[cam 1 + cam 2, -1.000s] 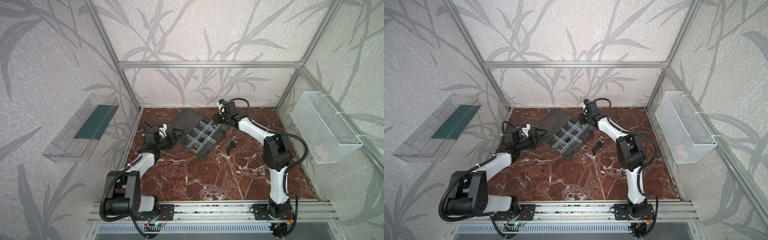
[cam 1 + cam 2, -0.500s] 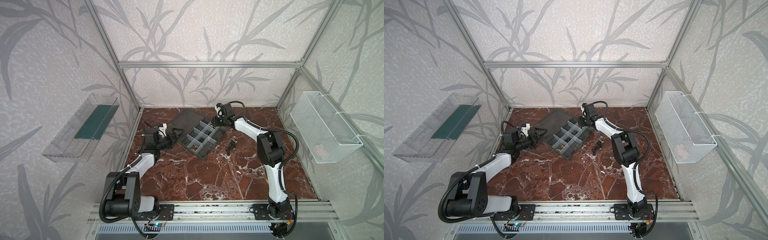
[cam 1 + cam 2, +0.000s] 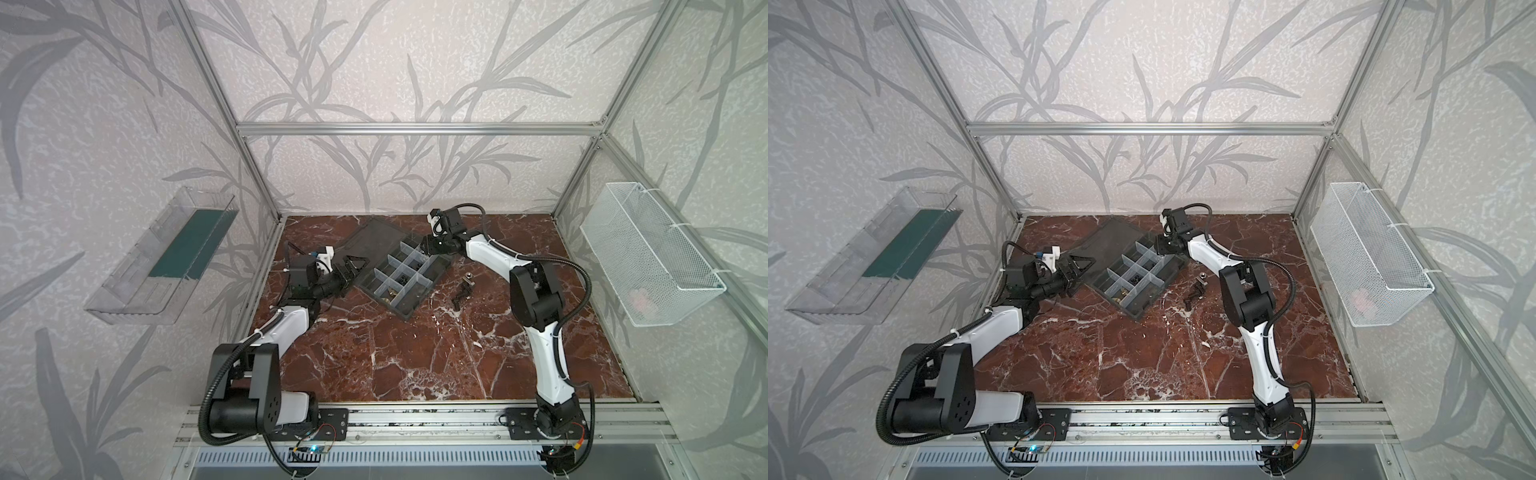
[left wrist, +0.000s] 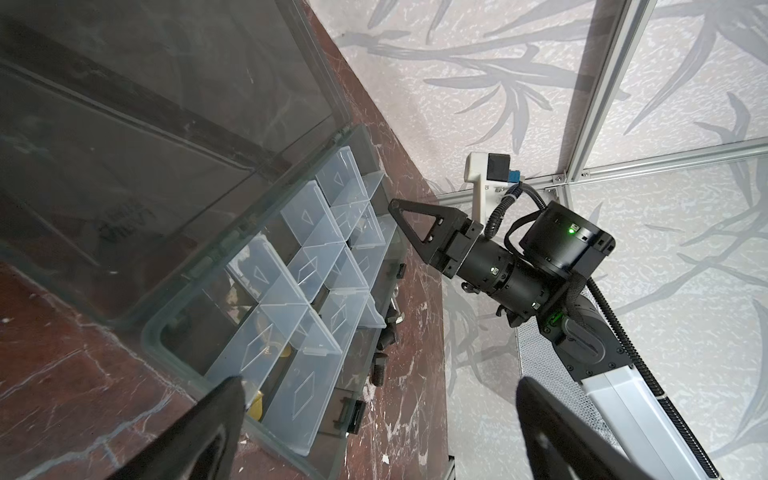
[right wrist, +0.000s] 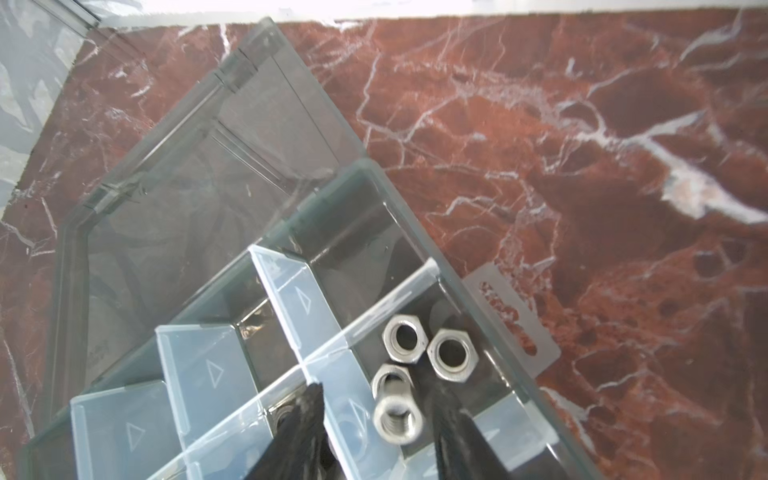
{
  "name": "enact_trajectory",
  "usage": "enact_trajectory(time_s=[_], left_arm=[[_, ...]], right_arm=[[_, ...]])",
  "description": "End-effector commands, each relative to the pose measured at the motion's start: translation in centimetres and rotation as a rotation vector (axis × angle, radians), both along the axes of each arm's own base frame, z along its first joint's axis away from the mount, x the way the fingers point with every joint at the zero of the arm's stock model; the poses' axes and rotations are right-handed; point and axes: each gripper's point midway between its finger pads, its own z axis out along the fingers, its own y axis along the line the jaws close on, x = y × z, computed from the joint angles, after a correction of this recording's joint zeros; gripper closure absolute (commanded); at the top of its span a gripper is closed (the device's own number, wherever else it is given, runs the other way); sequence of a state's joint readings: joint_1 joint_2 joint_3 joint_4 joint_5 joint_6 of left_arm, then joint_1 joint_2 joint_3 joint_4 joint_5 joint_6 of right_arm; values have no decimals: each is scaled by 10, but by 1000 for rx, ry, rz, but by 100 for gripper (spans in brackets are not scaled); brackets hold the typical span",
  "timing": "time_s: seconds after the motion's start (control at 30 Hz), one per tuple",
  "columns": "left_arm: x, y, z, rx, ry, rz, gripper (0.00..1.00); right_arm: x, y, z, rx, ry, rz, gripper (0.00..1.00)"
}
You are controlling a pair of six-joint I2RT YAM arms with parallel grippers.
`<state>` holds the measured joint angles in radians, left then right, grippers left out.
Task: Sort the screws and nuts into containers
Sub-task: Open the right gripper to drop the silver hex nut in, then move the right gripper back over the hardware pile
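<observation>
The dark grey organizer box [image 3: 437, 266] [image 3: 1169, 268] lies open on the marble, its containers [image 5: 286, 307] made by translucent dividers. My right gripper [image 5: 374, 388] [image 3: 428, 246] hangs over the middle cell of the box's far end, open. A blurred silver nut [image 5: 398, 417] sits between its fingers, touching neither. More silver nuts [image 5: 451, 353] lie in that cell. Brass nuts [image 4: 257, 405] show in a near cell. Dark screws [image 3: 461, 291] [image 3: 1194, 291] [image 4: 376, 372] and one nut [image 3: 468, 275] lie on the marble beside the box. My left gripper [image 4: 378, 382] [image 3: 353, 266] is wide open and empty at the box's left side.
The box's flat lid [image 3: 374, 241] lies open toward the back left. A clear wall bin [image 3: 166, 257] hangs on the left wall and a white mesh basket [image 3: 648, 257] on the right. Aluminium frame posts edge the marble floor.
My right gripper's jaws have parted and the nut between them is loose. The right arm's elbow has swung in toward the box. The left arm has not moved.
</observation>
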<state>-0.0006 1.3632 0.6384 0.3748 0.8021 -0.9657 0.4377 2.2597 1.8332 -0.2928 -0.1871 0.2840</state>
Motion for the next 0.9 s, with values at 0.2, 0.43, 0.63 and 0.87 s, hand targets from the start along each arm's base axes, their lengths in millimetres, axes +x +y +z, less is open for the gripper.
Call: enact_trajectory(time_s=[0.2, 0.43, 0.63, 0.87], left_arm=[[-1, -2, 4, -9, -12, -11, 1], [-4, -1, 5, 10, -9, -18, 1], [-3, -1, 10, 15, -20, -20, 1], [-2, -1, 8, 15, -15, -21, 1]], right_arm=[[-16, -11, 57, -21, -67, 38, 52], [-40, -74, 57, -136, -8, -74, 52], [-69, -141, 30, -198, 129, -222, 52], [-95, -176, -11, -308, 284, -284, 52]])
